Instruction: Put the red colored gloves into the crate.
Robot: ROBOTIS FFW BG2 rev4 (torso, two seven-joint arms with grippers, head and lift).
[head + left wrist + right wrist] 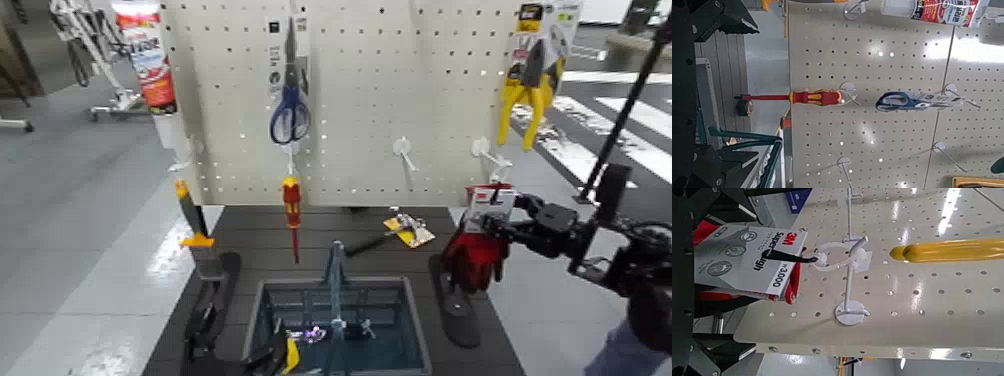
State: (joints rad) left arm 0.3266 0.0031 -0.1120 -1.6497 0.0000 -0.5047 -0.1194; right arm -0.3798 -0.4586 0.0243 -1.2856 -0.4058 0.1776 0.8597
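Note:
The red gloves with black cuffs and a white-and-red card hang in my right gripper, which is shut on them at the right end of the pegboard, above the dark table. In the right wrist view the card sits between the fingers and its black hang tab touches the tip of a white hook. The grey crate with its upright handle stands at the front middle, left of and below the gloves. My left gripper is open and empty, facing the pegboard beside the crate.
On the pegboard hang blue scissors, a red screwdriver, yellow pliers and a caulk tube. A carded tool lies on the table behind the crate. Small items lie in the crate. Black board feet flank it.

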